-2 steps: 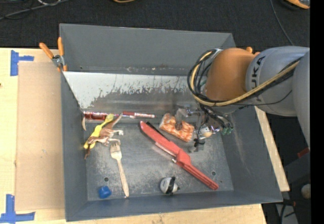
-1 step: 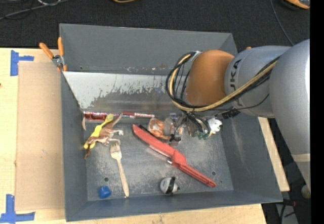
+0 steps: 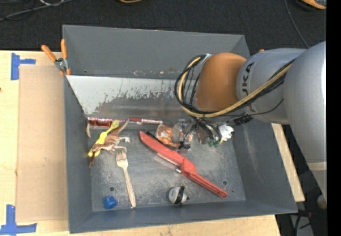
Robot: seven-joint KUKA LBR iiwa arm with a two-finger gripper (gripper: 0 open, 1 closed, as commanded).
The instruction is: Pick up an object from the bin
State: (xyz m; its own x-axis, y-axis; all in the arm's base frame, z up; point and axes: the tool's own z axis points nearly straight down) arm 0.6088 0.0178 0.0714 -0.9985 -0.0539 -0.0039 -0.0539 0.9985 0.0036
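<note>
Arm (image 3: 277, 86) low, gripper (image 3: 187, 135) seemingly over red tool (image 3: 184, 164)

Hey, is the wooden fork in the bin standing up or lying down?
Lying down. The wooden fork rests flat on the bin floor, tines toward the back wall, handle toward the front.

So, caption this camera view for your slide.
Pincer over one end of the long red plastic tool in the grey metal bin.
</note>
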